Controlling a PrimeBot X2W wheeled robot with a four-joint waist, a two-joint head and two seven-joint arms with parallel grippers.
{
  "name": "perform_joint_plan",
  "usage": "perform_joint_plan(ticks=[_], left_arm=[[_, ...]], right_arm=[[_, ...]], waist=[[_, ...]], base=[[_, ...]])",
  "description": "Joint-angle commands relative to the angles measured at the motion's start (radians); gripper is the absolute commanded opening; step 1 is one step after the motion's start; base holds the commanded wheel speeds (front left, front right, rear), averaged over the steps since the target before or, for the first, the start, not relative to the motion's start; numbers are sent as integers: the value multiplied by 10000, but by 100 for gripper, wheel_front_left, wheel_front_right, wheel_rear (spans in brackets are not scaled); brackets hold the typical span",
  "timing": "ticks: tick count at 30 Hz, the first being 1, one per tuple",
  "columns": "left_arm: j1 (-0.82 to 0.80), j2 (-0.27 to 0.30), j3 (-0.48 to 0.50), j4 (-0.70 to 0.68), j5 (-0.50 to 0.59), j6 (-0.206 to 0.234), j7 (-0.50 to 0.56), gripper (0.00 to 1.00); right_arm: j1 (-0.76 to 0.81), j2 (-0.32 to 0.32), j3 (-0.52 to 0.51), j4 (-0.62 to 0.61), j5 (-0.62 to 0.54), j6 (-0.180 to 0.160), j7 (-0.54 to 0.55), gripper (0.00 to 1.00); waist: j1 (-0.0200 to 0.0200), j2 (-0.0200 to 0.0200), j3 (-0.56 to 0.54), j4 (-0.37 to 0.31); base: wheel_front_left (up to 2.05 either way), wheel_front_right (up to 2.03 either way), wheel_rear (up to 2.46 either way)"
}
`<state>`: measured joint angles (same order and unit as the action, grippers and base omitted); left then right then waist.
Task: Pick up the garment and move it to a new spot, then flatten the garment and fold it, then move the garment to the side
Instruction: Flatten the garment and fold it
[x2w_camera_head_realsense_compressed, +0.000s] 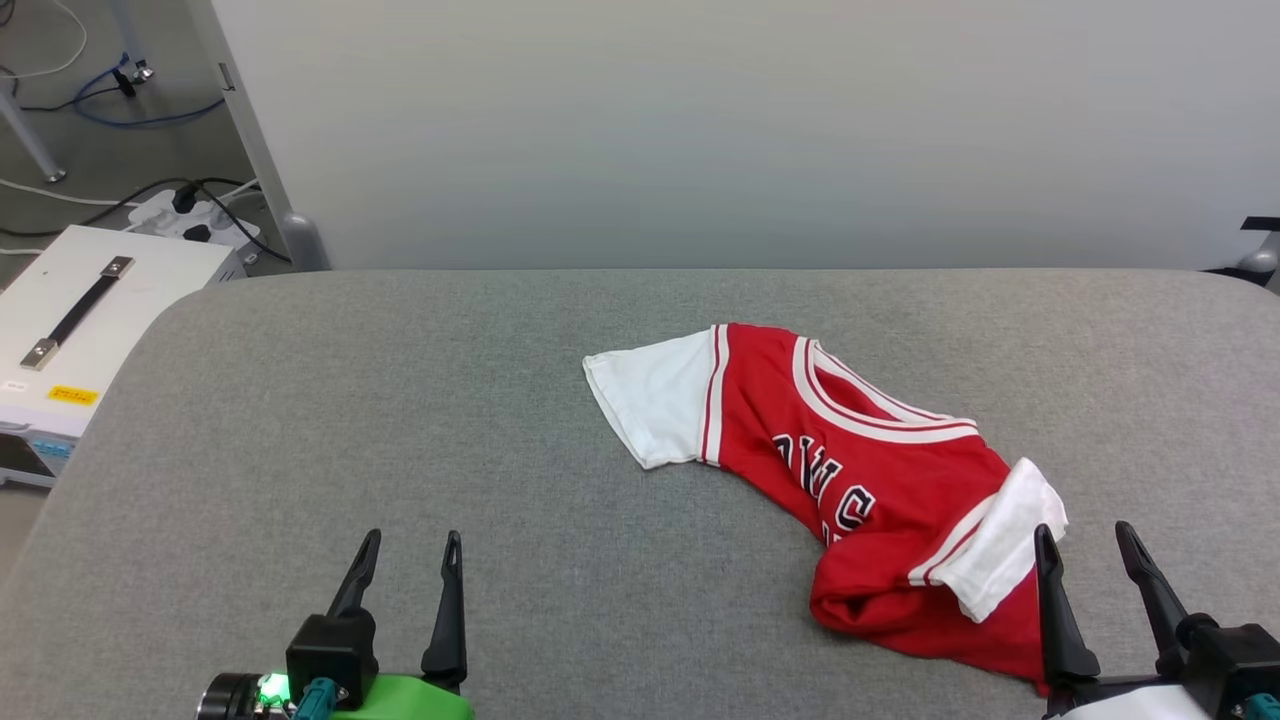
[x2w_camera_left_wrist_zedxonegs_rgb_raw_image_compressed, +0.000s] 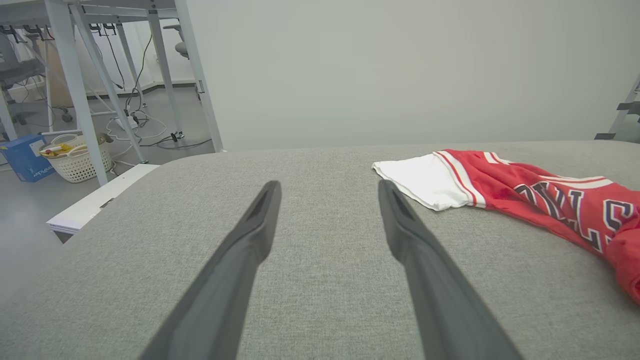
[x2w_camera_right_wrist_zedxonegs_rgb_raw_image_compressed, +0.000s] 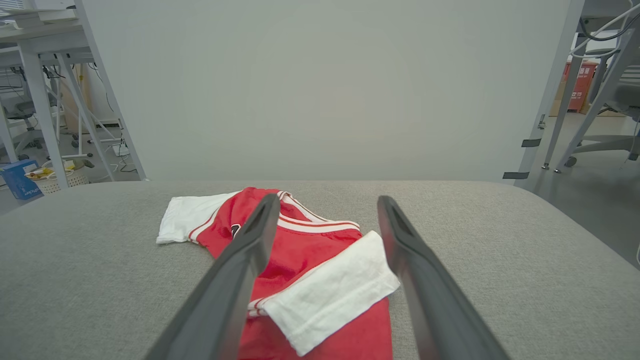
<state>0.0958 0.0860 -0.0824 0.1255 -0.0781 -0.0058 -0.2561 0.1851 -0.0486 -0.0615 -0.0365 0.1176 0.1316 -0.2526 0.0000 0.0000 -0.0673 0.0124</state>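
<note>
The garment (x2w_camera_head_realsense_compressed: 850, 470) is a red jersey with white sleeves and black lettering, lying crumpled right of centre on the grey padded table (x2w_camera_head_realsense_compressed: 400, 420). One white sleeve lies flat to the left, the other is folded over the red body. My right gripper (x2w_camera_head_realsense_compressed: 1085, 535) stands open at the lower right, over the garment's near edge, with the folded sleeve (x2w_camera_right_wrist_zedxonegs_rgb_raw_image_compressed: 330, 290) between its fingers' lines. My left gripper (x2w_camera_head_realsense_compressed: 410, 545) is open over bare table at the lower left, well away from the garment (x2w_camera_left_wrist_zedxonegs_rgb_raw_image_compressed: 540, 195).
A white case (x2w_camera_head_realsense_compressed: 90, 320) with a black handle stands beside the table's left edge, with cables on the floor behind it. A pale partition wall (x2w_camera_head_realsense_compressed: 700, 130) rises behind the table. Desk legs and a basket (x2w_camera_left_wrist_zedxonegs_rgb_raw_image_compressed: 75, 157) stand far left.
</note>
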Motion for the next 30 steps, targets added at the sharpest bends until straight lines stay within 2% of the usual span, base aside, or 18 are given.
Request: perform_joint_plan(ticks=[1, 8, 13, 21, 27, 30], left_arm=[[166, -71, 72, 54, 116, -76, -57, 100], [141, -128, 202, 155, 180, -167, -57, 100], [-674, -55, 338, 309, 224, -349, -57, 100], [-3749, 855, 184, 948, 395, -978, -57, 100], [-6651, 1718, -562, 1585, 161, -1223, -57, 100], [-7974, 2143, -1323, 1941, -134, -1241, -57, 100]], right_arm=[[144, -16, -24, 34, 68, -9, -92, 100], [139, -16, -23, 25, 86, -9, -92, 100], [-31, -16, 19, -7, 101, -9, -92, 100], [-707, -16, 230, -127, -8, -9, -92, 100], [-1298, -16, 244, -230, -29, -9, -92, 100], [-1551, -16, 214, -248, 10, -9, -92, 100]], waist=[[0, 0, -18, 7], [0, 0, -36, 8], [0, 0, 205, -18], [0, 0, 1091, -492], [0, 0, 2037, -946], [0, 0, 2501, -1125]], base=[[0, 0, 0], [0, 0, 0], [0, 0, 0], [0, 0, 0], [0, 0, 0], [0, 0, 0]])
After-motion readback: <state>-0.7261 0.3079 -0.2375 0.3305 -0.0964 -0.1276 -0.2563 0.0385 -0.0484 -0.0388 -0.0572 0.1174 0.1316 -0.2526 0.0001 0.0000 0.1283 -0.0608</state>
